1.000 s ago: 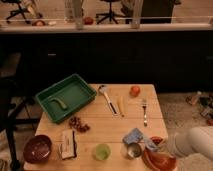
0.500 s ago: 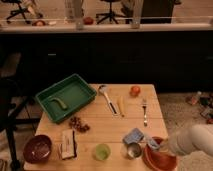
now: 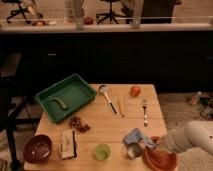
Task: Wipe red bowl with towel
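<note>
The red bowl (image 3: 161, 160) sits at the table's front right corner, partly covered by my arm. The towel (image 3: 134, 136), a pale blue cloth, lies bunched at the bowl's left rim, just above a small metal cup. My gripper (image 3: 151, 143) reaches in from the right on the white arm, low over the bowl's upper left rim. It is shut, with the towel's right end in it. The arm hides the bowl's right side.
A metal cup (image 3: 133, 150) and a green cup (image 3: 102, 151) stand left of the bowl. A maroon bowl (image 3: 38, 148), a packet (image 3: 67, 143), grapes (image 3: 79, 124), a green tray (image 3: 65, 97), a ladle (image 3: 105, 93), a fork (image 3: 145, 110) and an orange fruit (image 3: 135, 91) share the table.
The arm has edged slightly left over the bowl, and the towel now shows further out past the bowl's left rim. Everything else on the table stays put.
</note>
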Motion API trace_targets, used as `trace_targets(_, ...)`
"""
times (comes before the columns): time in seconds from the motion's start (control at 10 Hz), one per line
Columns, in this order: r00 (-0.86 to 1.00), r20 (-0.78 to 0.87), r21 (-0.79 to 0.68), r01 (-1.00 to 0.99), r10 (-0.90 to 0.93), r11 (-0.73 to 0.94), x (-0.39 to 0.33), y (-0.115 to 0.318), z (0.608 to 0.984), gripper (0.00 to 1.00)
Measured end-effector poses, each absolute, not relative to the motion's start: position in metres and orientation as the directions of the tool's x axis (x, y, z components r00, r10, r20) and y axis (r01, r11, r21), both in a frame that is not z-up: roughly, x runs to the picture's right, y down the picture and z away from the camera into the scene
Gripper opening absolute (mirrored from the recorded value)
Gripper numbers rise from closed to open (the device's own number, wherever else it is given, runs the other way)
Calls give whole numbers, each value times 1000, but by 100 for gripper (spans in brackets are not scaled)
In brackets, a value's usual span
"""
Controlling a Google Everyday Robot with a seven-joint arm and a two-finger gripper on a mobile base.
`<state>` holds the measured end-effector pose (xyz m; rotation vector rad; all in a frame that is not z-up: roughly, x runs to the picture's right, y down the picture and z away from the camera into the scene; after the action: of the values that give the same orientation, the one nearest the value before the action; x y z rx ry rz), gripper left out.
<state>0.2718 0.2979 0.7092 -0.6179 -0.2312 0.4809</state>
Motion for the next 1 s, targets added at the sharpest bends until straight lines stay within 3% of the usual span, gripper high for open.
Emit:
trace_targets(0.5,843,48,-619,-396,536,678,280,331,665,0)
trace_targets(1.0,866,60,-629,-353,497,692,282,295,716,0)
